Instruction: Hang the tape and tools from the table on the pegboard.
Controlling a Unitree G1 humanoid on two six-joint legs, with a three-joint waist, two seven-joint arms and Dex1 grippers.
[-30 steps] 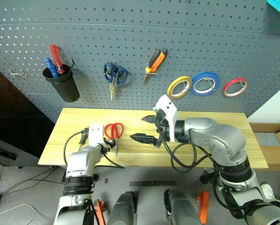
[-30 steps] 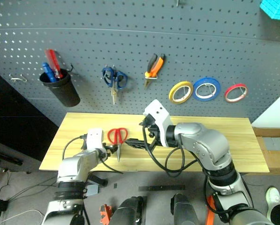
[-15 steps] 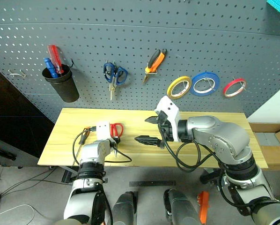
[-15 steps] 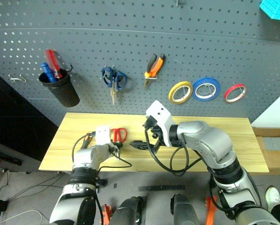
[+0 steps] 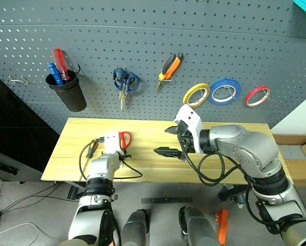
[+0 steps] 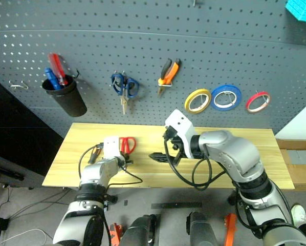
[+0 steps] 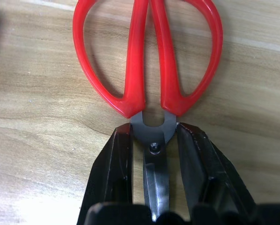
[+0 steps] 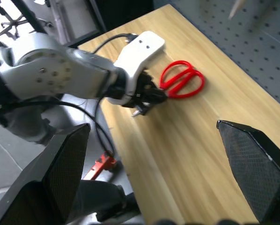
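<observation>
Since a second ago my left gripper (image 5: pixel 123 157) has closed from wide open onto the scissors (image 5: pixel 124 139), and my right gripper (image 5: pixel 168 140) has drifted a little toward 3 o'clock, jaws wide and empty

Head view: the scissors lie on the table (image 5: pixel 230 169) at about 9 o'clock of its middle, red handles toward the pegboard (image 5: pixel 153 46). On the board already hang the tape (image 5: pixel 196 95) and the pliers (image 5: pixel 169 67); blue scissors (image 5: pixel 124 82) hang at 9 o'clock of the pliers

Left wrist view: my fingers (image 7: pixel 115 173) pinch the blades at the pivot, one on each side, the red loops lying just beyond the fingertips. I judge the grasp made, so lifting toward a free hook comes next

Right wrist view: my right fingers (image 8: pixel 55 178) stand far apart, with the left gripper (image 8: pixel 147 101) and scissors (image 8: pixel 182 79) between them, well ahead
</observation>
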